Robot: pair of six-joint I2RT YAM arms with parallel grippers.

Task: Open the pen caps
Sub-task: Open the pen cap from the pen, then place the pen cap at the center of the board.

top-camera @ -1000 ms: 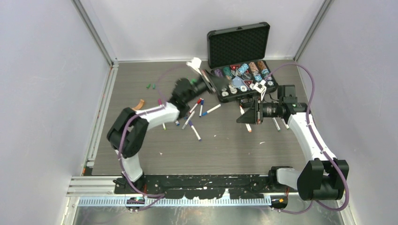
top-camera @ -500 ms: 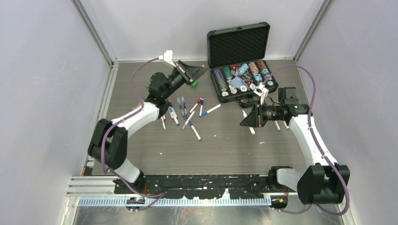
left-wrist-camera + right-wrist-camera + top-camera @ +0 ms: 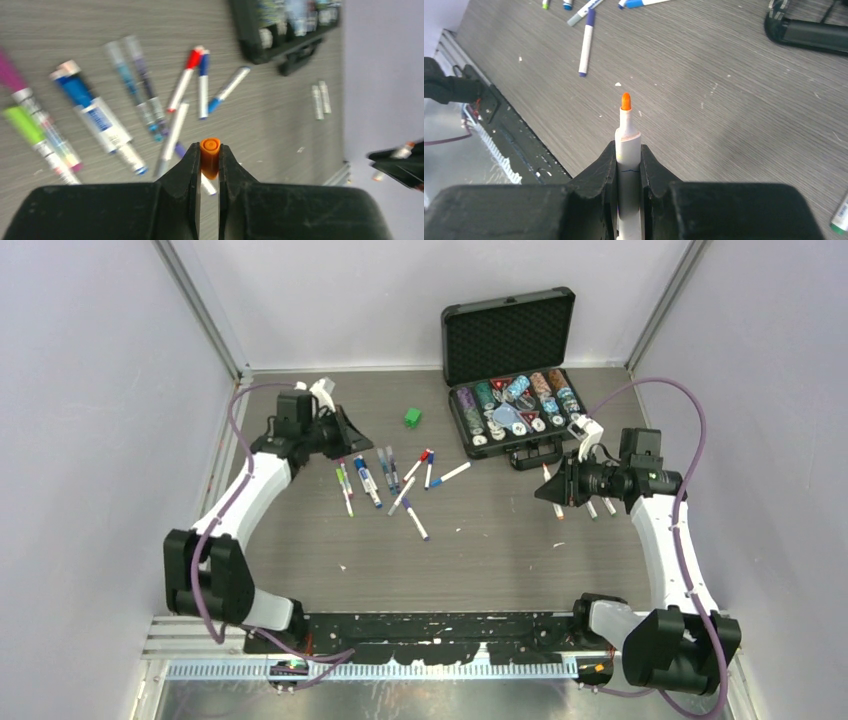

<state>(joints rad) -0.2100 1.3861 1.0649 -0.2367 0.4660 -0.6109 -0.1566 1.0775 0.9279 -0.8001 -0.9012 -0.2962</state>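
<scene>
When I check the overhead view, the left gripper (image 3: pixel 350 432) sits over the far left of the table (image 3: pixel 480 560), just beside the scatter of pens (image 3: pixel 385 475) lying at mixed angles. The right gripper (image 3: pixel 545 493) hangs near the front of the open chip case (image 3: pixel 510 335), and a green cube (image 3: pixel 412 417) rests on the boards between that case and the left arm. From up here I cannot tell how either set of jaws stands. Switching to the left wrist camera, I see its jaws pinching a small orange cap (image 3: pixel 210 150) between the fingertips, round end toward the lens. The cap is held clear of the table above the loose pens, several of which show red, blue, green and magenta ends. On the right wrist camera, the jaws are clamped on the white barrel of an uncapped pen (image 3: pixel 628 137). It sticks out past the fingertips, its bare orange tip pointing away over the wood grain. A purple-ended pen (image 3: pixel 586 42) lies well beyond it, and the case edge shows at the upper right.
</scene>
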